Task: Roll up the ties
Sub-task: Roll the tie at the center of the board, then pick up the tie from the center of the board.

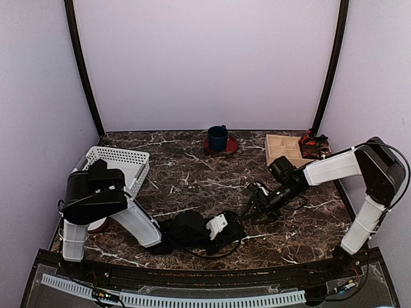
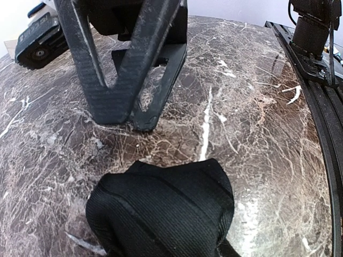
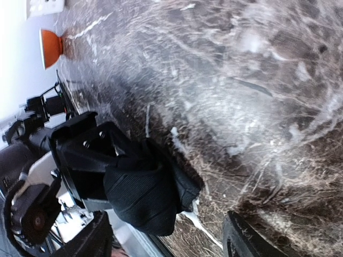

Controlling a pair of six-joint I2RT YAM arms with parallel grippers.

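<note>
A black ribbed tie [image 2: 161, 209], bunched into a thick coil, covers the tips of my left gripper [image 1: 230, 230] near the table's front middle. The left fingers are hidden under the fabric in the left wrist view. In the right wrist view the tie [image 3: 142, 195] hangs from the front of the left gripper, low over the marble. My right gripper [image 1: 255, 204] is open and empty, its fingers wide apart [image 3: 167, 235], a short way right of and behind the tie. It also shows in the left wrist view [image 2: 126, 80], tips down at the marble.
A white basket [image 1: 115, 163] stands at the left, behind the left arm. A blue cup [image 1: 218, 136] on a red saucer sits at the back middle. A wooden compartment tray [image 1: 286, 147] and a red-and-black object [image 1: 313, 144] are at the back right.
</note>
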